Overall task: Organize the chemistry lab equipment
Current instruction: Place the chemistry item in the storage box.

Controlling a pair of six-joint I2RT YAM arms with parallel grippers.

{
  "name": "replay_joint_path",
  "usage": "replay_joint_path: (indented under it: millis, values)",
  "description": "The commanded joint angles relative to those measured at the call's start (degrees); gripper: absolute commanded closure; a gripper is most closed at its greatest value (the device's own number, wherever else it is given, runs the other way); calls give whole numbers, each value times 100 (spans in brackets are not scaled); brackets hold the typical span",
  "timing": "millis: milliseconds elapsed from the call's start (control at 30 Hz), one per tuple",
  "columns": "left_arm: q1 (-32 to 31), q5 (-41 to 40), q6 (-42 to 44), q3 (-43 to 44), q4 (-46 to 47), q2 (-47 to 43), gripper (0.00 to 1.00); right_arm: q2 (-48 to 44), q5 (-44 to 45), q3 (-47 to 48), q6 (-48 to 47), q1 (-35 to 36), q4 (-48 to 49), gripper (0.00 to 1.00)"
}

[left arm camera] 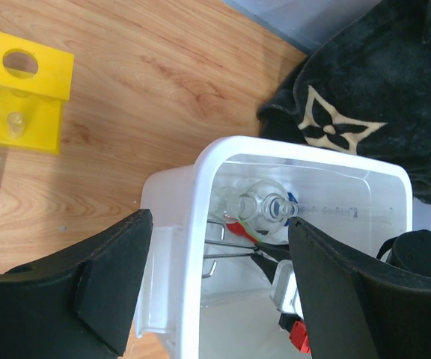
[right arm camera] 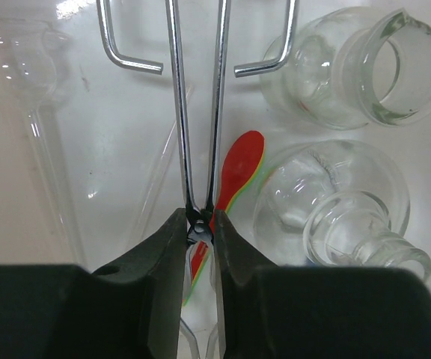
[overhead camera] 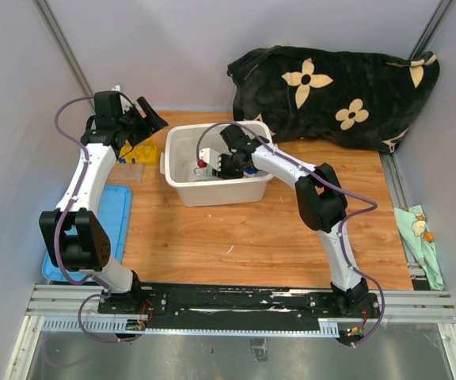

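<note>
Right gripper (right arm camera: 199,224) inside the white bin (overhead camera: 212,194), jaws closed narrowly on the metal tweezers (right arm camera: 178,112), whose arms ran forward from its fingertips. The thin red-orange tool (right arm camera: 242,161) lay just beside those tips, and the flask (right arm camera: 328,194) and a beaker (right arm camera: 365,67) lay close on one side. Left gripper (left arm camera: 219,221) hovered wide open and empty beside the bin's rim. The yellow rack (left arm camera: 21,82) stood on the table, well apart from it. The task looked partly done, with the rack left to place.
</note>
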Motion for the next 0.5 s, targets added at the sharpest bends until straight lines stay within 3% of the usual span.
replay_joint_path:
  millis: [0, 467]
  values:
    - [70, 124, 29, -74, 53, -110, 22, -70, 85, -41, 78, 90, 46, 79]
    - [70, 203, -1, -22, 81, -103, 23, -606, -170, 24, 393, 88, -33, 74]
